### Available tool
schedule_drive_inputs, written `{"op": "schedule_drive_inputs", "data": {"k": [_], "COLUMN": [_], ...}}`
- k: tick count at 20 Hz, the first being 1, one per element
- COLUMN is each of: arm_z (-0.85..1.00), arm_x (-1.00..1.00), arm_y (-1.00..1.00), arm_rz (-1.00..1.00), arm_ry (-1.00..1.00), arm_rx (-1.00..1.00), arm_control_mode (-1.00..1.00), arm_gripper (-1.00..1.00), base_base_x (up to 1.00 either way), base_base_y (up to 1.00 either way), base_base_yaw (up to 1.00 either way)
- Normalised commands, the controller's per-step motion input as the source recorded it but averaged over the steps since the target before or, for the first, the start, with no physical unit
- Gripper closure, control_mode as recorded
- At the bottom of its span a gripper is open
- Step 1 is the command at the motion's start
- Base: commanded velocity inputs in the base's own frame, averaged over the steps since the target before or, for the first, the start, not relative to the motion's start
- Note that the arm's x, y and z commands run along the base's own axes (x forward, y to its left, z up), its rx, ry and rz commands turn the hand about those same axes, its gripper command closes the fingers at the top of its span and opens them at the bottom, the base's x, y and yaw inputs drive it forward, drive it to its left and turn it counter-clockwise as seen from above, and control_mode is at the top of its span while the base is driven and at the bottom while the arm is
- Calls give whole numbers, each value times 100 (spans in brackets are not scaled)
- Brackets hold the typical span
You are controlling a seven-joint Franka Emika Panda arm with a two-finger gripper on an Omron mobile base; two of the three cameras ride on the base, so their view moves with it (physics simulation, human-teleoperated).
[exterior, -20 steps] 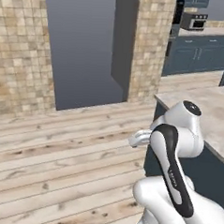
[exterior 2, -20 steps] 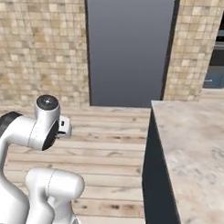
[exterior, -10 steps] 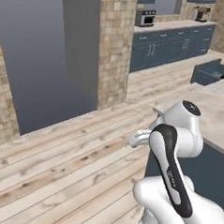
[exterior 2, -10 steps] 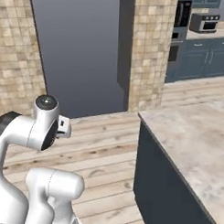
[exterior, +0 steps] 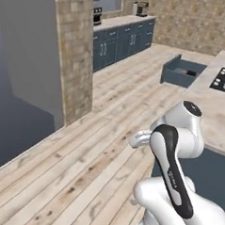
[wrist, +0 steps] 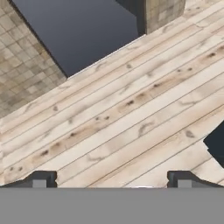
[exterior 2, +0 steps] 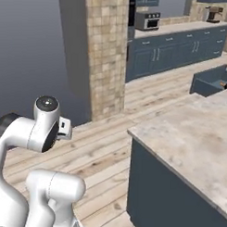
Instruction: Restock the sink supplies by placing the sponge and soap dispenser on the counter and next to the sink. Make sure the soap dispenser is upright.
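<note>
Hand view: tool (wrist: 111, 179) wide apart, empty, above open plank floor (wrist: 131, 113).

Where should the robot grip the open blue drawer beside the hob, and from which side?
The drawer: probably its front panel's top edge, from above. It stands pulled out, so that thin rim is exposed; any handle is too small to make out.

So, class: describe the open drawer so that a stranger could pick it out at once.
Start at the marbled island worktop on the right of the right base view. Past its far end, an open drawer juts over the wooden floor. Unlike the shut dark blue cabinets along the back wall, it stands pulled out.
</note>
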Motion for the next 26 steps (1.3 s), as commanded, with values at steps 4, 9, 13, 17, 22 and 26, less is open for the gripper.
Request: {"op": "schedule_drive_inputs", "data": {"k": [4, 9, 13, 17, 22, 26], "arm_z": [0, 0, 0, 0, 0, 0], "arm_x": [0, 0, 0, 0, 0, 0], "arm_y": [0, 0, 0, 0, 0, 0], "arm_rz": [0, 0, 0, 0, 0, 0], "arm_ry": [0, 0, 0, 0, 0, 0], "arm_rx": [0, 0, 0, 0, 0, 0], "arm_control_mode": [100, 100, 100, 100, 100, 100], "arm_gripper": [-100, -100, -100, -100, -100, -100], "base_base_x": [100, 100, 100, 100, 100, 100], "base_base_y": [92, 97, 95, 93, 98, 93], "base_base_yaw": [-54, -53, -50, -49, -49, -48]}}
